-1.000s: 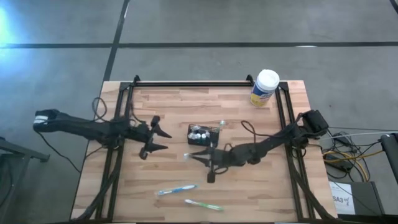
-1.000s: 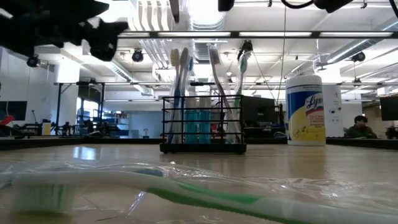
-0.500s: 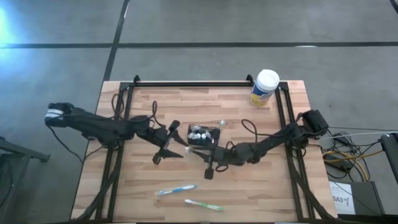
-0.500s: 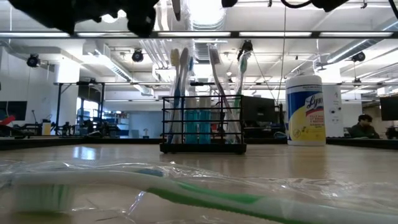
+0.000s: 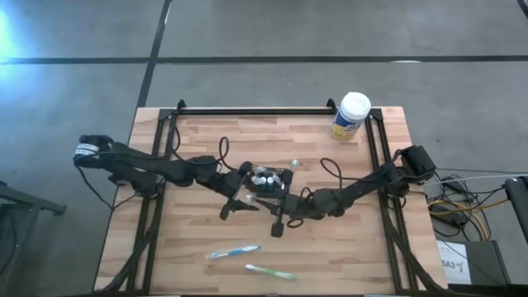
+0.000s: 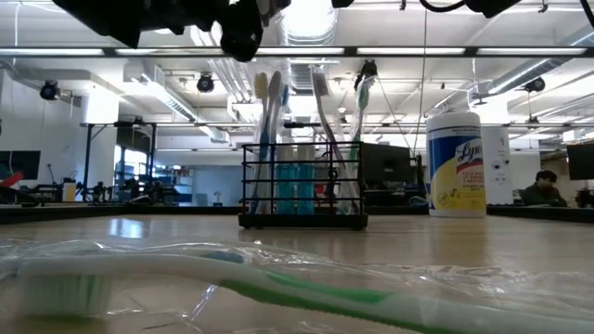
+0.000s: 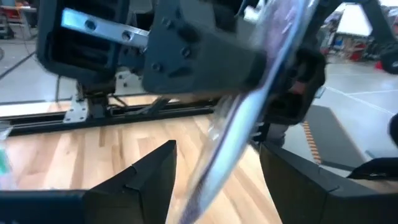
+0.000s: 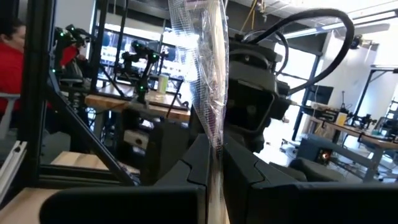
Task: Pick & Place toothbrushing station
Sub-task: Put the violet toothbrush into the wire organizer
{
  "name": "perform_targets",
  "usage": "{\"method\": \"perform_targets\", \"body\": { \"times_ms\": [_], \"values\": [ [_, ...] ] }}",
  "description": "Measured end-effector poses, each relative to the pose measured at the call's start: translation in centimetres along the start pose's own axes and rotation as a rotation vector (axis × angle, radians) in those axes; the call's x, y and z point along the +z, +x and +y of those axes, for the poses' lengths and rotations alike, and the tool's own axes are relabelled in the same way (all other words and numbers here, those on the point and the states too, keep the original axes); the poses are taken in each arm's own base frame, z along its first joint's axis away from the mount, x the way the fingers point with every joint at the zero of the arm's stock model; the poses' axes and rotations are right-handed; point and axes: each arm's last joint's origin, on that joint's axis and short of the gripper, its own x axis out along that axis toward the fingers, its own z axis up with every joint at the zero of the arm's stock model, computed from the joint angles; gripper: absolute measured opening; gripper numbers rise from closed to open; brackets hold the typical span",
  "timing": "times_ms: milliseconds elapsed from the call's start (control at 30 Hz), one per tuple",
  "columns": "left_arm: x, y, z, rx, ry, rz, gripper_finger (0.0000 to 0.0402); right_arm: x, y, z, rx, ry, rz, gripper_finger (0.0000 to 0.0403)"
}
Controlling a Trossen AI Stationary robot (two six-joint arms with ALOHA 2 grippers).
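The black mesh holder [image 5: 271,180] stands at the table's middle with several toothbrushes upright in it [image 6: 302,190]. My right gripper [image 8: 214,149] is just in front of the holder [image 5: 266,206], shut on a toothbrush in a clear wrapper [image 8: 208,62]. My left gripper [image 7: 214,149] has come from the left [image 5: 239,200] and is open, one finger on either side of that wrapped toothbrush [image 7: 249,106] without touching it. Two more wrapped toothbrushes, a blue one [image 5: 233,251] and a green one [image 5: 271,271], lie flat near the front edge. My right gripper pinches the wrapped toothbrush [image 8: 213,140] between its two shut fingers, wrapper and all. The fingers come about level from the table's right side. The toothbrush sticks out past the fingers, slanted, and is lifted clear of the table [image 7: 214,155].
A yellow canister with a white lid [image 5: 352,115] stands at the far right corner. Black rails [image 5: 256,110] run along the table's far edge and both sides. Bare wood lies at the near left and near right.
My left gripper has travelled toward the table's right edge and a little up, from the left side to the wrapped toothbrush in my right gripper, staying open. The toothbrush has moved up a little with my right gripper, and the holder has kept its place.
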Motion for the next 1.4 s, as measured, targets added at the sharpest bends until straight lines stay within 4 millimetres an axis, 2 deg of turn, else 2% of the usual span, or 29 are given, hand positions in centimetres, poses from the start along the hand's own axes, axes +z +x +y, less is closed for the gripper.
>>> {"method": "perform_targets", "body": {
  "times_ms": [100,167,467,700,833,967,1100,1267,1400],
  "values": [
    [-0.1,0.2,0.1,0.015,0.018,0.007,0.0221,0.0,0.0,0.0,0.0,0.001,-0.002,0.0013],
    [-0.1,0.1,0.1,0.016,0.028,0.008,0.0197,0.1,-0.1,0.1,0.004,-0.003,-0.002,0.0013],
    [0.7,-0.4,-0.2,0.002,0.081,-0.024,0.003,0.2,-0.3,0.3,-0.015,-0.002,-0.004,0.0013],
    [0.3,-0.3,-0.5,-0.006,0.087,0.007,0.0029,0.0,-0.3,0.4,-0.012,0.004,0.007,0.0024],
    [0.1,-0.3,-0.5,-0.007,0.072,0.029,0.0029,0.7,-0.4,0.1,-0.013,0.109,-0.004,0.0063],
    [-0.1,-0.3,-0.4,0.011,0.075,0.051,0.0029,2.5,-0.7,-0.6,-0.014,0.138,-0.021,0.0112],
    [-0.4,-0.3,-0.3,0.035,0.083,0.074,0.0029,3.0,-0.8,-0.7,-0.002,0.16,0.028,0.0148],
    [-0.3,-0.3,-0.4,0.038,0.092,0.067,0.0029,3.5,-0.3,-0.7,0.007,0.172,0.092,0.0172],
    [-0.3,-0.3,-0.3,0.039,0.094,0.068,0.0029,4.0,0.5,-0.6,0.005,0.167,0.116,0.0176]
  ]
}}
